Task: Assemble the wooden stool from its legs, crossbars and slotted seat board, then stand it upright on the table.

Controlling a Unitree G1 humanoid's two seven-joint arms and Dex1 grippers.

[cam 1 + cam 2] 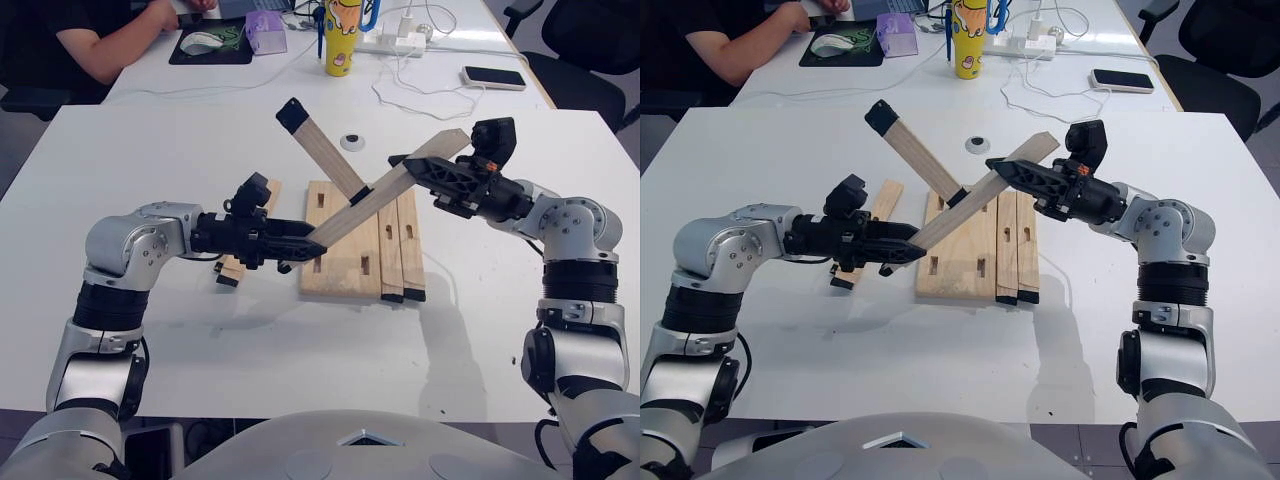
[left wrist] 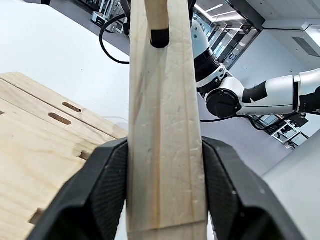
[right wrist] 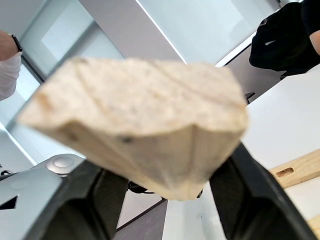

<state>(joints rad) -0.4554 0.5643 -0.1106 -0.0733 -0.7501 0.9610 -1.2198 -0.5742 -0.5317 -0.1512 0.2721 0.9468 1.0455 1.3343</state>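
Wooden leg (image 1: pixel 340 218) over white table (image 1: pixel 150 150), left end effector (image 1: pixel 305 238) and right end effector (image 1: pixel 405 162) gripping its ends (cluttered desk (image 1: pixel 300 72) behind)

A small round disc (image 1: pixel 352 142) lies on my white bench (image 1: pixel 140 170), near its far edge. On the far bench (image 1: pixel 300 75) I see a yellow cup (image 1: pixel 341 40), a purple box (image 1: pixel 265 32), a mouse (image 1: pixel 203 43) on a dark pad (image 1: pixel 238 54), a power strip (image 1: pixel 390 45) with white cables, and a phone (image 1: pixel 493 77). A black chair (image 1: pixel 585 75) stands to the right.

Pale raw-wood seat board (image 1: pixel 352 252), matt white table (image 1: pixel 150 150)
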